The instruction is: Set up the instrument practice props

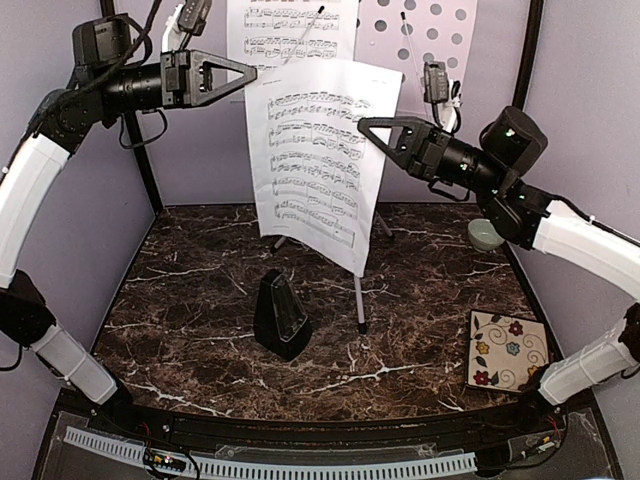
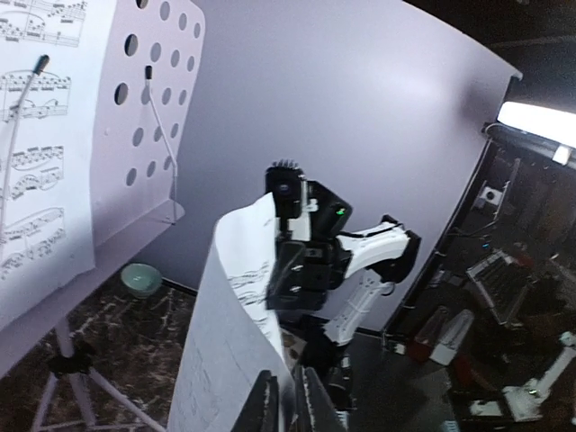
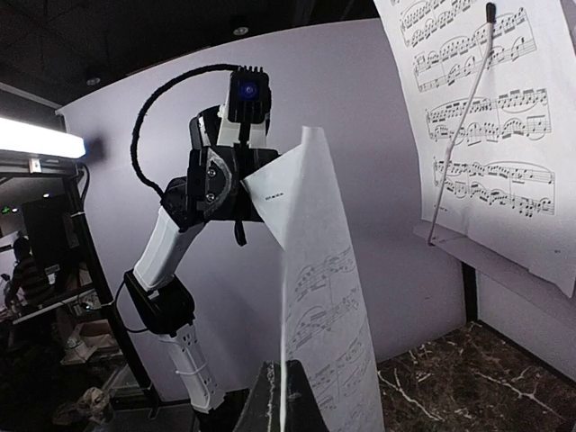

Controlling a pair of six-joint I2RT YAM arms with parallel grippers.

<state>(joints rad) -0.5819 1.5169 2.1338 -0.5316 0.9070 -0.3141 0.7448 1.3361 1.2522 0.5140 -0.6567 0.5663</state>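
- The left gripper [image 1: 250,75] is high on the far left. It is slightly open at the upper left corner of the loose music sheet [image 1: 315,170].
- In the left wrist view the left fingers [image 2: 266,407] lie on either side of the paper's edge. They seem loose around it, though the contact is low in the frame and hard to read.
- The right gripper [image 1: 365,125] reaches in from the right. Its jaws are closed tight on the right edge of the same sheet, a little below the top corner.
- In the right wrist view the paper rises straight out from between the right gripper's fingertips.
- The loose music sheet hangs upright between the two arms. It is bowed and sits above the table [image 1: 420,290], just on the near side of the music stand [image 1: 430,35].
- The stand is at the far middle of the table. The right half of its hole-dotted desk is bare, and one silver tripod leg [image 1: 359,300] shows below the hanging sheet.
- The second music sheet [image 1: 285,30] rests on the left half of the desk, under a thin retaining wire.
- The black metronome [image 1: 281,318] stands upright on the table, near of the hanging sheet and apart from both grippers.
- The pale green bowl [image 1: 485,234] is at the far right, beside the right arm.
- The floral tile [image 1: 508,350] lies flat at the near right corner.
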